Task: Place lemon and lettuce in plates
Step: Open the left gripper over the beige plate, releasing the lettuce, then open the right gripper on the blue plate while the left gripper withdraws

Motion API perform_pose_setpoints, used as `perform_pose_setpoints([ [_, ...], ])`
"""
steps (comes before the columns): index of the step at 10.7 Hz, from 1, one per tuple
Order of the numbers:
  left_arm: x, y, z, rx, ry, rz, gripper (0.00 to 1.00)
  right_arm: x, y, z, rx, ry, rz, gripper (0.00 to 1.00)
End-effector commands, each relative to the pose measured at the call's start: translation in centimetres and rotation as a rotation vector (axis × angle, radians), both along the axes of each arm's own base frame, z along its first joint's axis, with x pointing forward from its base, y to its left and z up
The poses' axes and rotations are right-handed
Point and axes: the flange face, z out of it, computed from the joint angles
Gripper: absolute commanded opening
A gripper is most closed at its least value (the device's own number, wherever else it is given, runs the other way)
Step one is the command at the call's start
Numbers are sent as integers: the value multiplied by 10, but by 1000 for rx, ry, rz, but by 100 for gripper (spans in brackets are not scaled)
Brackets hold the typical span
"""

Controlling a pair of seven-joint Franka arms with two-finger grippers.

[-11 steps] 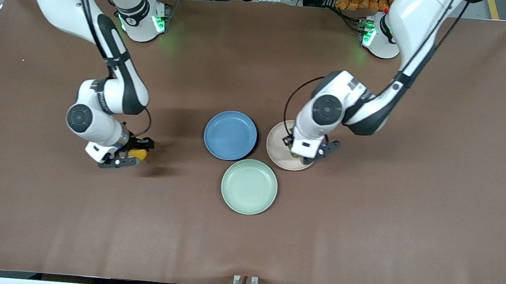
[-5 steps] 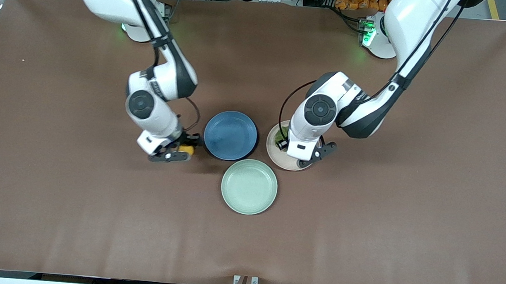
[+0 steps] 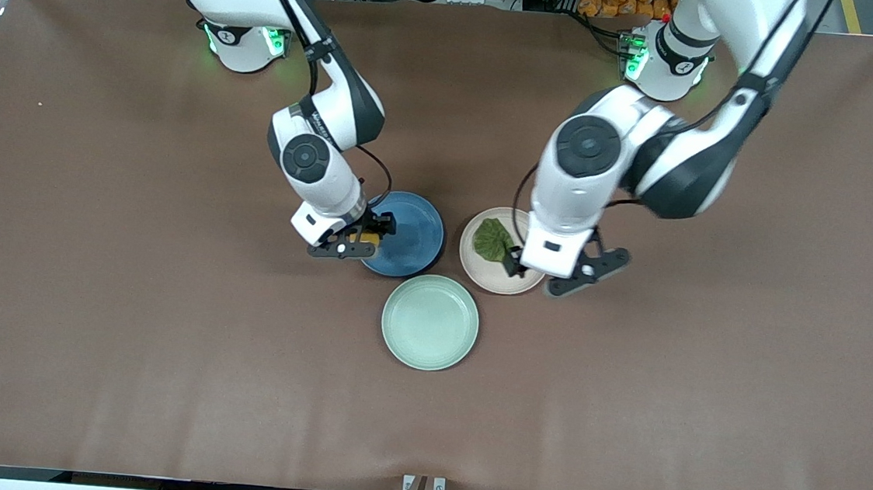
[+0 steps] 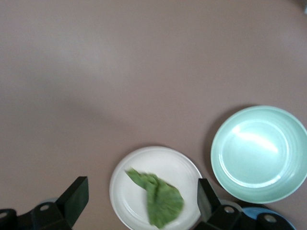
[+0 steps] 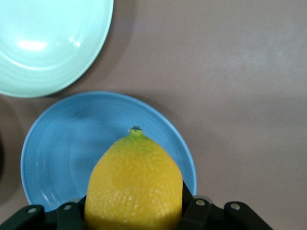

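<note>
The lettuce [image 3: 493, 239] lies on the beige-pink plate [image 3: 507, 283]. My left gripper [image 3: 551, 273] is open and empty, up in the air over that plate's edge toward the left arm's end. In the left wrist view the lettuce [image 4: 160, 199] lies on the plate [image 4: 129, 191] between the spread fingers [image 4: 76, 197]. My right gripper [image 3: 360, 240] is shut on the yellow lemon [image 3: 366, 236] and holds it over the blue plate's [image 3: 416, 226] edge. In the right wrist view the lemon [image 5: 135, 182] sits in the gripper [image 5: 134, 213] above the blue plate [image 5: 62, 143].
A pale mint-green plate [image 3: 430, 322] sits nearer the front camera, touching close to both other plates; it also shows in the left wrist view [image 4: 260, 153] and the right wrist view [image 5: 45, 43]. Brown table [image 3: 125, 345] all round.
My right gripper carried the lemon from the right arm's end over to the blue plate. My left gripper let go of the lettuce on the beige-pink plate, opened and rose.
</note>
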Motion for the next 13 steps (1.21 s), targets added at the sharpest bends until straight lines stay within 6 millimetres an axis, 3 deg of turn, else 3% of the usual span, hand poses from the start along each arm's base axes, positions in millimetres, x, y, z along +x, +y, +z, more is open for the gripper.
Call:
perform_pose_setpoints([
  [1,9,58,46,25,-14,-61,100,-8,26,-15,6,23,-30,0],
  [3,14,108,76,13,10,-137,100,-12,40,-34,-4,35,-34,0],
  [5,11,145,98,14,41,-200,100,-13,50,-49,16,-7,-26,3],
  [8,6,196,125,-31,71,-252,100,-12,48,-55,13,-4,-29,49],
  [9,5,211,130,-43,77,-276,100,-11,45,-56,10,-1,-31,95],
  [11,-4,238,146,-42,98,-328,100,-7,44,-47,17,-9,-35,100],
  [13,-15,251,157,-61,129,-335,100,1,40,-31,32,-20,-45,100],
])
